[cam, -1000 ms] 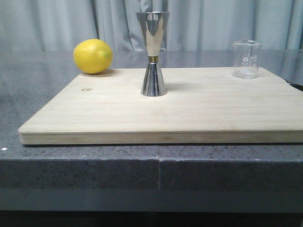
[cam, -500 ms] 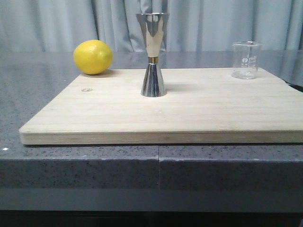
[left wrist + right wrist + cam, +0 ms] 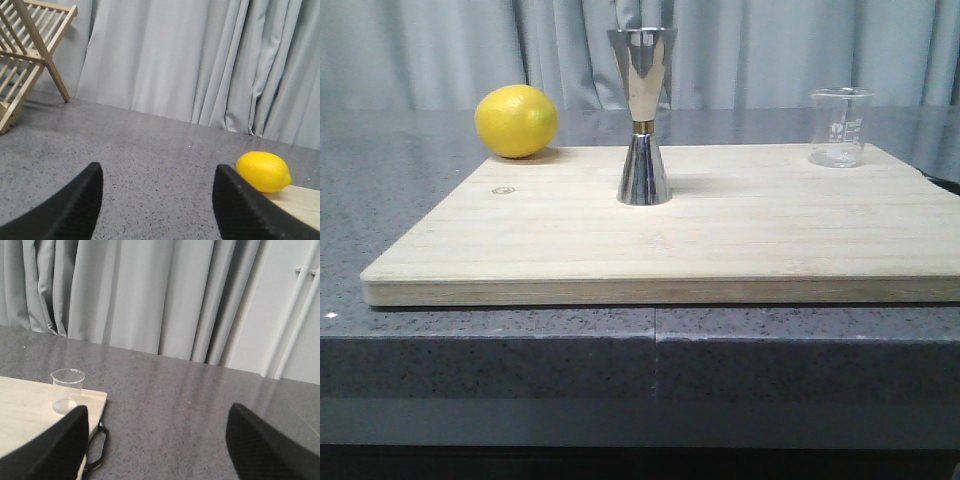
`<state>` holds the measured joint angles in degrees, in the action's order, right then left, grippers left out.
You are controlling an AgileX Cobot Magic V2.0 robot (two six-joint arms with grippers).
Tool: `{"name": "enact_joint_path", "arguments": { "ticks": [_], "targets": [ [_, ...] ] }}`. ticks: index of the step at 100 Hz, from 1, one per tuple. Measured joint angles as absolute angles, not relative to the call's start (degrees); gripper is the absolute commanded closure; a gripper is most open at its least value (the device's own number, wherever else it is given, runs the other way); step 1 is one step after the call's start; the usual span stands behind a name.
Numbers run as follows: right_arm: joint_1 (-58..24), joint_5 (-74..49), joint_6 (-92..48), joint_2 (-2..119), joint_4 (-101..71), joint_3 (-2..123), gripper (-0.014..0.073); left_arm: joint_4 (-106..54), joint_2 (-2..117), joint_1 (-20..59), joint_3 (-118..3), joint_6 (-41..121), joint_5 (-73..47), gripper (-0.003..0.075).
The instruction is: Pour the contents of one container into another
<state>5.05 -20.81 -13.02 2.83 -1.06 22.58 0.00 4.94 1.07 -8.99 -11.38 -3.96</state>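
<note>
The small clear glass beaker (image 3: 841, 126) with white markings stands upright at the far right corner of the wooden board (image 3: 720, 240); the right wrist view shows the beaker (image 3: 67, 390) too. The tall steel jigger (image 3: 643, 115) with a gold waist band stands upright mid-board. Neither arm shows in the front view. My left gripper (image 3: 157, 187) is open over the grey counter, left of the board, with nothing between its fingers. My right gripper (image 3: 157, 427) is open over the counter to the right of the board, empty.
A yellow lemon (image 3: 516, 120) lies at the board's far left corner; the left wrist view also catches the lemon (image 3: 263, 171). A wooden rack (image 3: 27, 55) stands on the counter further left. A black loop (image 3: 97, 447) hangs off the board's right edge. Grey curtains close off the back.
</note>
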Motion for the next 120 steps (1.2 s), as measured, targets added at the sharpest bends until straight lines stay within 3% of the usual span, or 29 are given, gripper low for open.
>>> {"name": "enact_joint_path", "arguments": {
  "ticks": [27, 36, 46, 63, 71, 120],
  "targets": [
    [5.0, -28.9, -13.0, -0.2, -2.5, 20.7, 0.0081, 0.0, 3.9, 1.1, -8.1, -11.5, -5.0, 0.0283],
    [5.0, -29.0, -13.0, -0.2, -3.1, 20.7, 0.0109, 0.0, 3.9, 1.1, -8.1, -11.5, -5.0, 0.0326],
    [5.0, -27.6, -13.1, -0.2, -3.3, 20.7, 0.0231, 0.0, 3.9, 1.1, -8.1, -11.5, -5.0, 0.0429],
    [5.0, -24.3, -13.1, -0.2, -3.5, 20.7, 0.0551, 0.0, 3.7, 1.1, -8.1, -11.6, -5.0, 0.0669],
    [5.0, -23.7, -13.1, -0.2, -3.5, 20.7, 0.0664, 0.0, 3.7, 1.1, -8.1, -11.6, -5.0, 0.074],
    [5.0, -23.2, -13.1, -0.2, -3.5, 20.7, 0.066, 4.3, 3.7, 1.2, -8.1, -11.6, -5.2, 0.0741]
  ]
}}
